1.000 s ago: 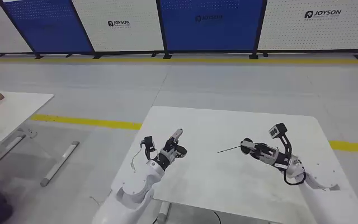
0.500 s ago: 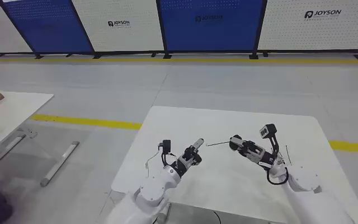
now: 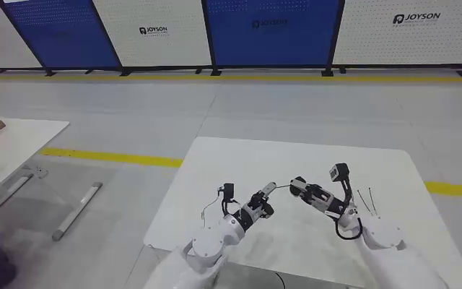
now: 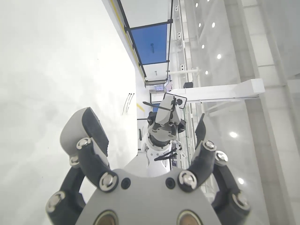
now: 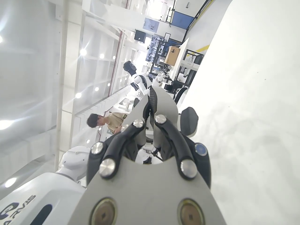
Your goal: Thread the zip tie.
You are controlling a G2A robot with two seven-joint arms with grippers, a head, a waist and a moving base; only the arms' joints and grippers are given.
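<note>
Pinches zip tie (image 3: pixel 283 186) in closed right gripper (image 3: pixel 296 185), long axis toward 9 o'clock. Finds left gripper (image 3: pixel 267 190) there, jaws spread, just beside tip.

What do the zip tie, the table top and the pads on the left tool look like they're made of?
The zip tie is a thin black strip, likely nylon plastic; its finish is too small to judge. The table has a white, smooth matte top, perhaps laminate or painted board. On the left tool, the pads are black, dull and ridged at the edge, apparently rubber.
</note>
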